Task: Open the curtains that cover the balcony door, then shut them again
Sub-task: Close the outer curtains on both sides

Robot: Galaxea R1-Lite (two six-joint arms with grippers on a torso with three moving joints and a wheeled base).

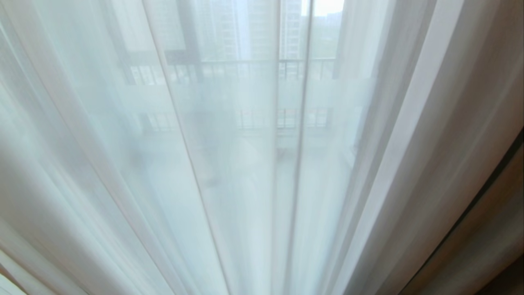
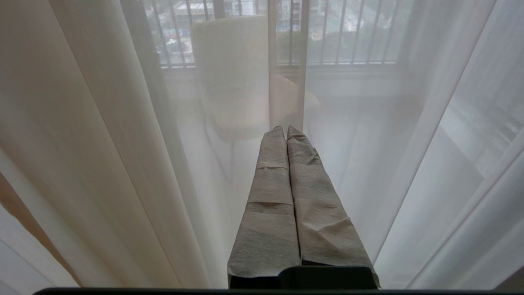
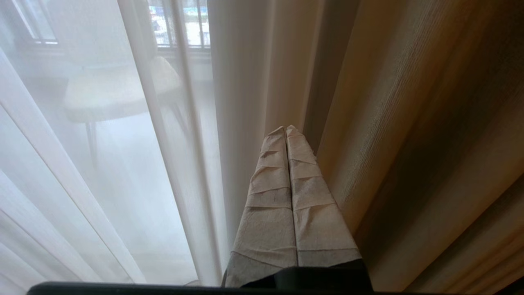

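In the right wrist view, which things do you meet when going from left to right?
Sheer white curtain with a pale chair dimly visible behind it → right gripper, shut → thick beige curtain.

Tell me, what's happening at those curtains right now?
Left tool shut, empty, facing sheer curtain. Right tool shut, empty, by thick beige curtain. Curtains drawn; chair beyond.
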